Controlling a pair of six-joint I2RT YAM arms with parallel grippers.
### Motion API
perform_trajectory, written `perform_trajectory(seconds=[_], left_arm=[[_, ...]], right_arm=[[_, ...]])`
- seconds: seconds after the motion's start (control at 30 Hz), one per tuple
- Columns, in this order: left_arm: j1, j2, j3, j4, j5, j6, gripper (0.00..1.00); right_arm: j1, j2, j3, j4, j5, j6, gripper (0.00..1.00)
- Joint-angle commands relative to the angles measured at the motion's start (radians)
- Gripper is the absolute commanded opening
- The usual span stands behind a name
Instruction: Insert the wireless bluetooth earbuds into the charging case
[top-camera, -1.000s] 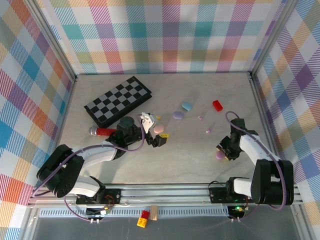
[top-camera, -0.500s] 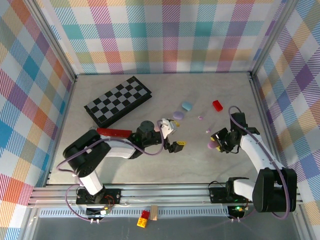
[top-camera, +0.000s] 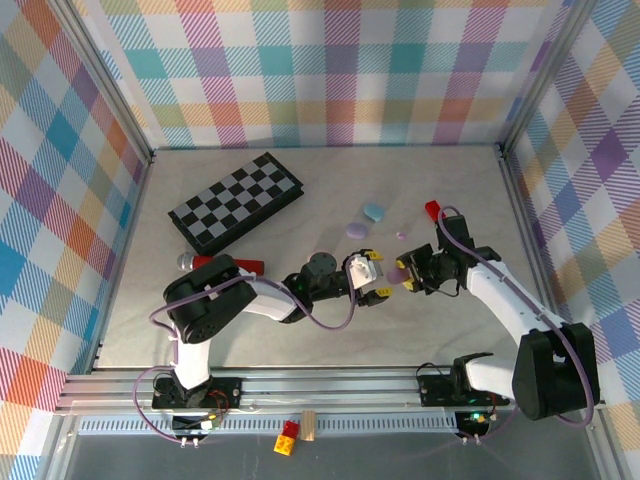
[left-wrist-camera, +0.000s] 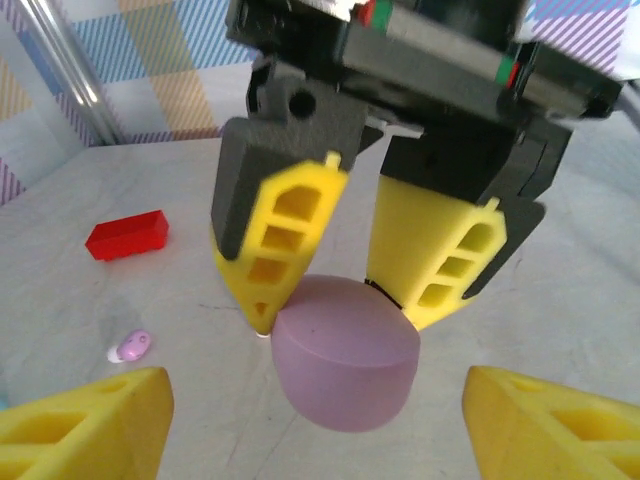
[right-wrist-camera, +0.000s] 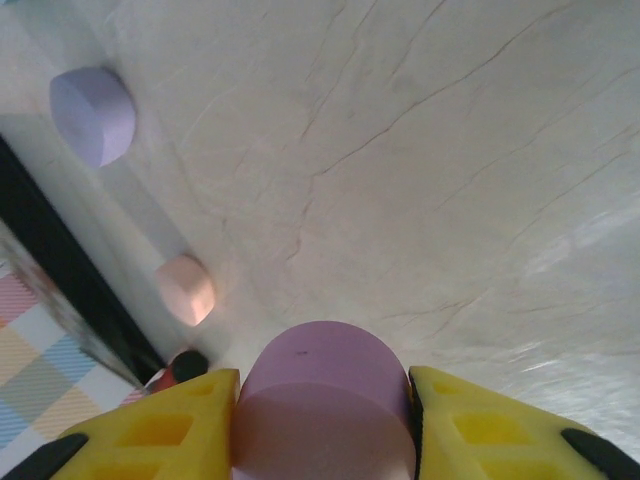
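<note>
My right fingers (left-wrist-camera: 285, 250) clamp the purple case (left-wrist-camera: 345, 365) by its sides; it lies straight ahead, midway between my left fingers (left-wrist-camera: 90, 425) (spread wide, touching nothing).

No legible txt, nos., brand marks or labels in any view. Purple case (left-wrist-camera: 345, 365), centre of left-wrist view: plain face, no logo. Red block (left-wrist-camera: 126, 235), approx. 9 o'clock from it: blank sides. Checkerboard (top-camera: 236, 203), approx. 10 o'clock in top view: squares only, no letters/nos. along edges.
</note>
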Motion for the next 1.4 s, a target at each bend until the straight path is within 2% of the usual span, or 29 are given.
perform_trajectory(seconds=[0.0,0.33,0.7,1.2,1.3,1.37], left_arm=[[-0.003,0.042,0.011,0.107,-0.044,0.023,0.73],[-0.004,0.075,0.032,0.137,-0.133,0.053,0.66],[-0.004,0.084,0.044,0.123,-0.079,0.076,0.61],[-0.004,0.072,0.038,0.124,-0.042,0.079,0.39],[-0.004,0.065,0.031,0.125,-0.039,0.079,0.39],[-0.004,0.06,0.025,0.127,-0.042,0.075,0.39]], right_arm=[[0.014,0.004,0.02,0.083,-0.072,0.11,0.39],[0.032,-0.019,0.019,0.102,-0.082,0.15,0.38],[0.039,-0.018,0.009,0.125,-0.101,0.166,0.38],[0.041,-0.016,0.004,0.111,-0.087,0.157,0.38],[0.041,-0.016,0.017,0.085,-0.068,0.132,0.41],[0.041,-0.016,0.034,0.052,-0.042,0.1,0.46]])
